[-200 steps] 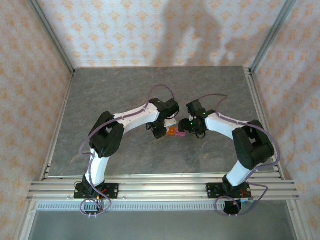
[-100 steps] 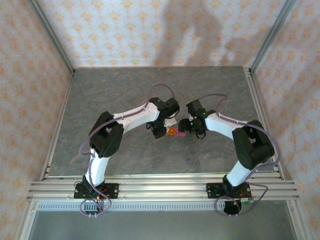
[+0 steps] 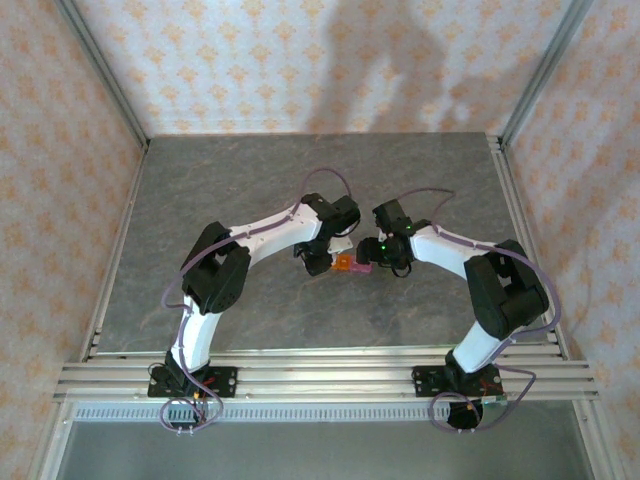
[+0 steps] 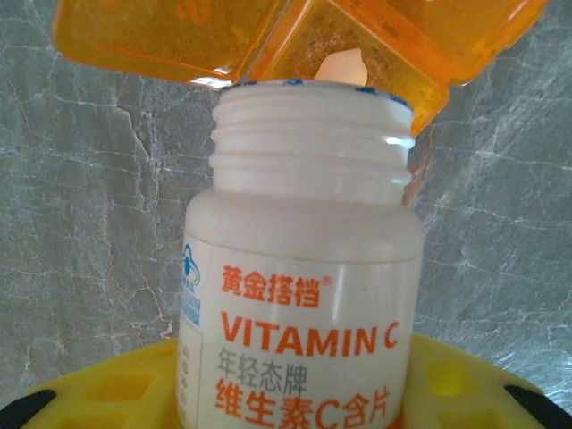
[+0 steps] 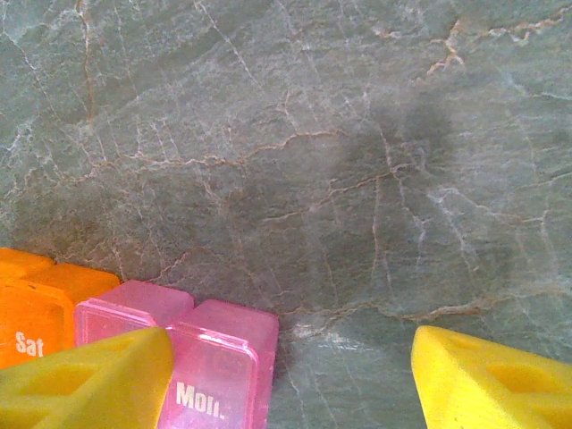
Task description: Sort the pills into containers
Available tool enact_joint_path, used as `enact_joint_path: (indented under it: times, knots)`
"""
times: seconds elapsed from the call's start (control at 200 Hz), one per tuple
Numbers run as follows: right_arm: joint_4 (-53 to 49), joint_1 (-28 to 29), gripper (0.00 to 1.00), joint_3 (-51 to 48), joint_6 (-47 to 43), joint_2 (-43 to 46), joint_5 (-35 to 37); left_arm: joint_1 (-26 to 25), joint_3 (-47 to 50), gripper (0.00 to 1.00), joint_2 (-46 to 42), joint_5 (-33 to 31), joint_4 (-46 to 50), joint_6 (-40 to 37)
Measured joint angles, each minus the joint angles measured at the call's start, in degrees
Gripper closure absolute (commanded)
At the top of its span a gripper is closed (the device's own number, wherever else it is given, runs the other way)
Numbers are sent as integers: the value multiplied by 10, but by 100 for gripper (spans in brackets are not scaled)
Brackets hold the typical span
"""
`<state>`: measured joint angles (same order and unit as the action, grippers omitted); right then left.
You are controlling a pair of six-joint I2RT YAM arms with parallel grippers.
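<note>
Left claw (image 3: 317, 261) grips a white vitamin bottle (image 4: 304, 268), its mouth at the open orange cell of the pill box (image 4: 134, 36). Right claw (image 5: 293, 357) stands open at its pink end on the bench (image 5: 313, 134).

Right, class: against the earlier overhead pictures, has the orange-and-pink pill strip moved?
No. The pill strip sits at the same spot on the grey table, equally far from the front rail.

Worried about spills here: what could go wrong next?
The white plastic vitamin bottle tips at the edge of the open orange translucent cell, so several pills might tumble out or miss onto the grey table. The right hand stands open at the pink plastic cells, so the strip may slide.
</note>
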<state>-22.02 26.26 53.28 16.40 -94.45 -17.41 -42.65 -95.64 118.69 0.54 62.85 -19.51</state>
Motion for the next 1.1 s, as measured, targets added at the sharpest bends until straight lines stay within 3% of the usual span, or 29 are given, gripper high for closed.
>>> enact_joint_path:
  times: [1.101]
  knots:
    - [4, 0, 28, 1, 0, -3, -4, -20, -11, 100, 8, -46, 8, -4]
